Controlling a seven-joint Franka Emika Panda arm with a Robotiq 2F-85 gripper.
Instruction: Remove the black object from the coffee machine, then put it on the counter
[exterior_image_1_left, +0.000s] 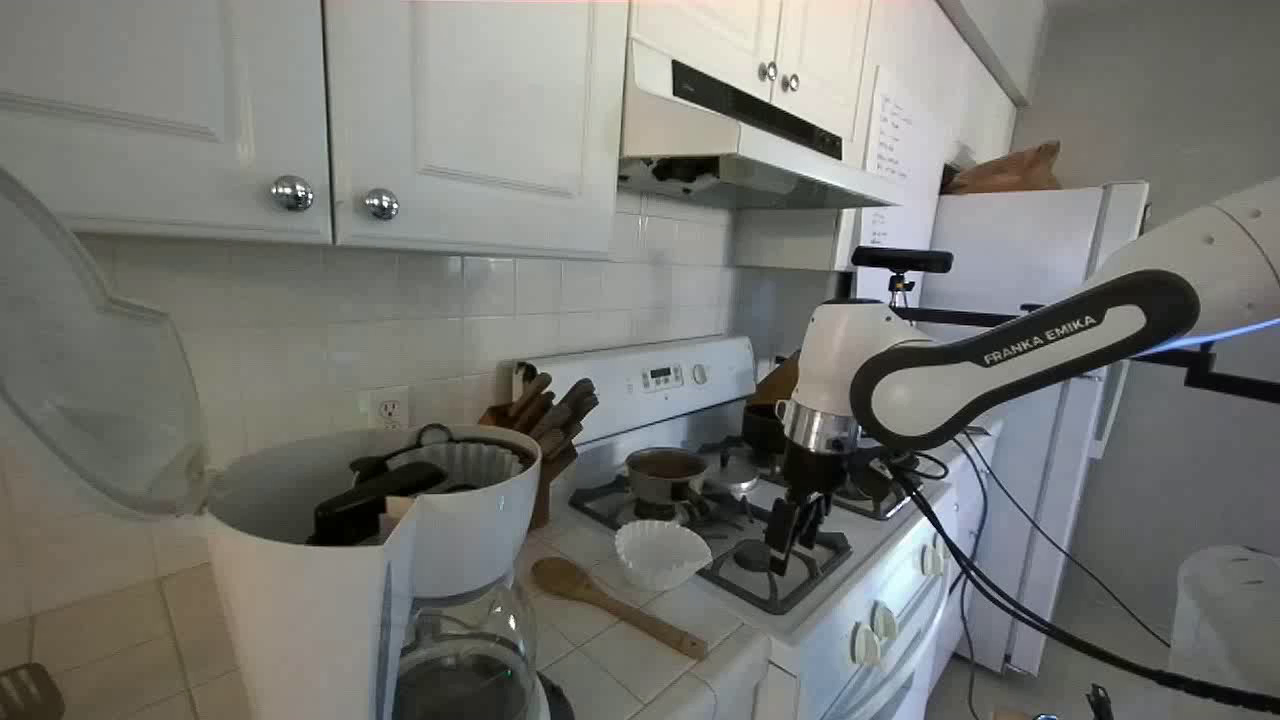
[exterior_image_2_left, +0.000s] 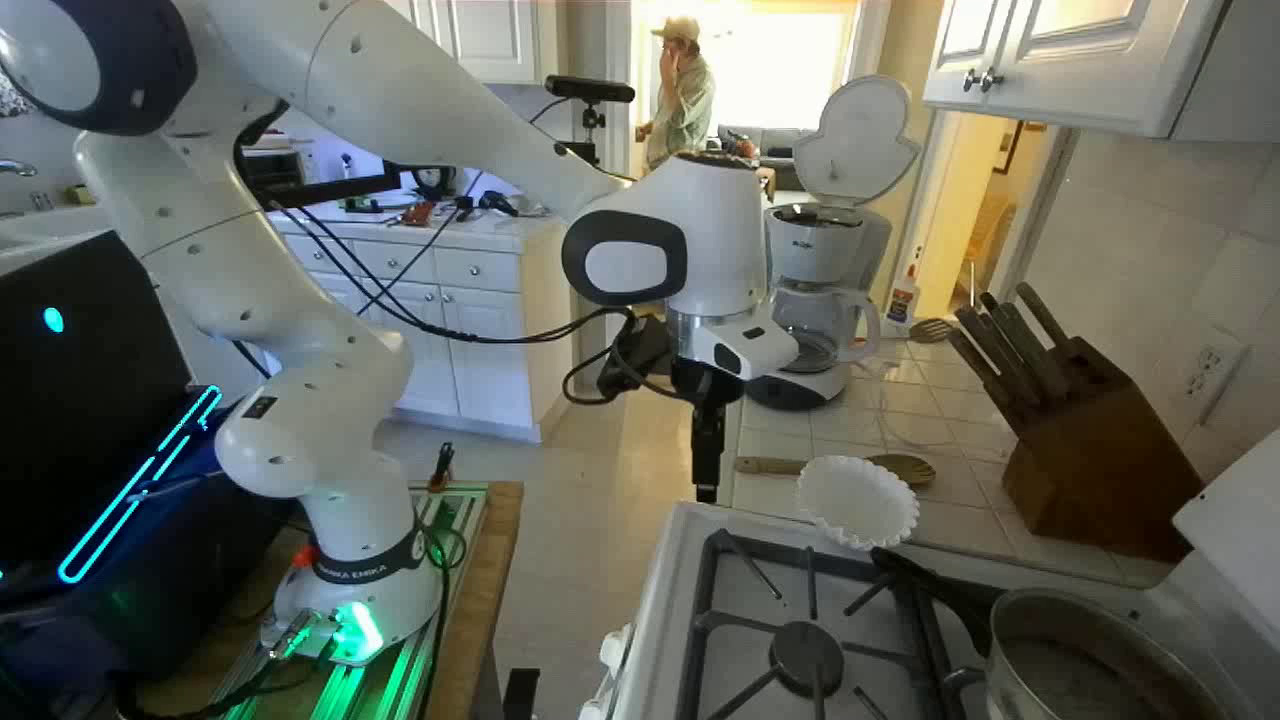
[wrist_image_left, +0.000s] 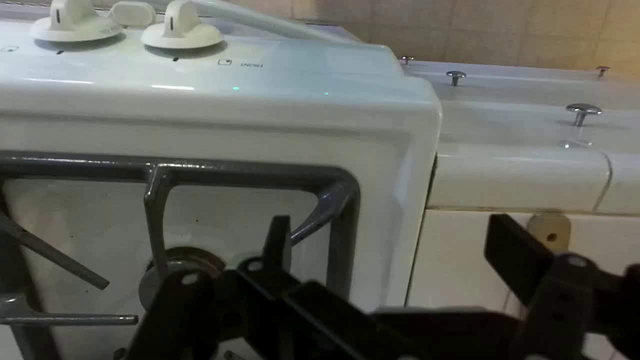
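The white coffee machine (exterior_image_1_left: 300, 600) stands on the tiled counter (exterior_image_1_left: 615, 675) with its lid (exterior_image_1_left: 100, 380) raised. In its open top sits the black object (exterior_image_1_left: 372, 467), a round basket lined with a pale fluted filter; its lower part is hidden inside the machine. Dark parts of that top (exterior_image_2_left: 822, 214) also show from farther off. My gripper (exterior_image_1_left: 795, 545) points down above the front of the stove, well apart from the machine. In the wrist view the gripper (wrist_image_left: 390, 235) is open, its fingers (wrist_image_left: 276, 240) wide apart with nothing between them.
A white fluted bowl-like thing (exterior_image_2_left: 858, 502) rests where counter meets stove. Beside it lies a wooden spoon (exterior_image_1_left: 610, 605). The knife block (exterior_image_2_left: 1095, 450) stands against the wall. Pots (exterior_image_1_left: 665, 475) occupy the white stove (wrist_image_left: 300, 130). Cabinets (exterior_image_1_left: 470, 110) and a range hood (exterior_image_1_left: 760, 150) hang overhead.
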